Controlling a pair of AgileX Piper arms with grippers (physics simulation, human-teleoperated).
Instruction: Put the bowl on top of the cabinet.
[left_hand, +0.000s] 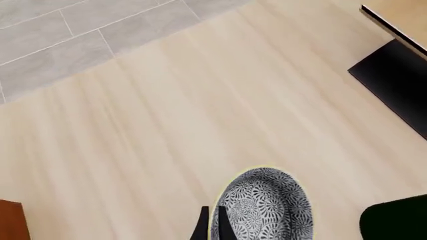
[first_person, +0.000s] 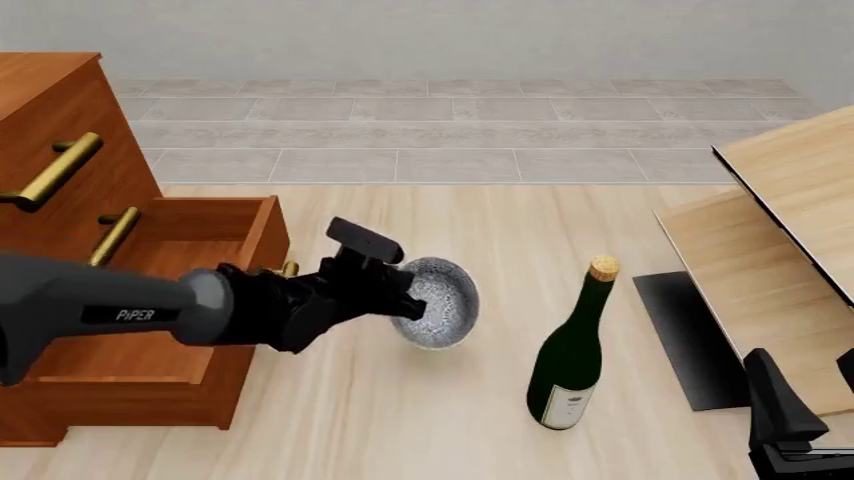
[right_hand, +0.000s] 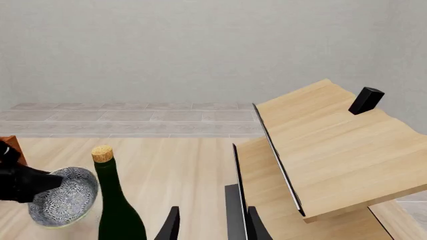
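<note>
The speckled grey-white bowl (first_person: 441, 303) hangs tilted just right of the cabinet's open drawer, its opening turned toward the camera. My left gripper (first_person: 404, 292) is shut on its rim; in the left wrist view one finger (left_hand: 224, 226) lies inside the bowl (left_hand: 267, 205) and the other outside. The reddish-brown cabinet (first_person: 60, 130) with brass handles stands at the left, its top well above the bowl. My right gripper (first_person: 805, 405) stands open and holds nothing at the near right. The right wrist view shows the bowl (right_hand: 65, 201) left of the bottle.
A dark green wine bottle (first_person: 571, 350) with a cork stands upright right of the bowl. The cabinet's lower drawer (first_person: 200, 235) is pulled out. Pale light-wood boards (first_person: 787, 200) on a black base (first_person: 687, 335) lean at the right. Grey tiles (first_person: 441, 130) lie beyond.
</note>
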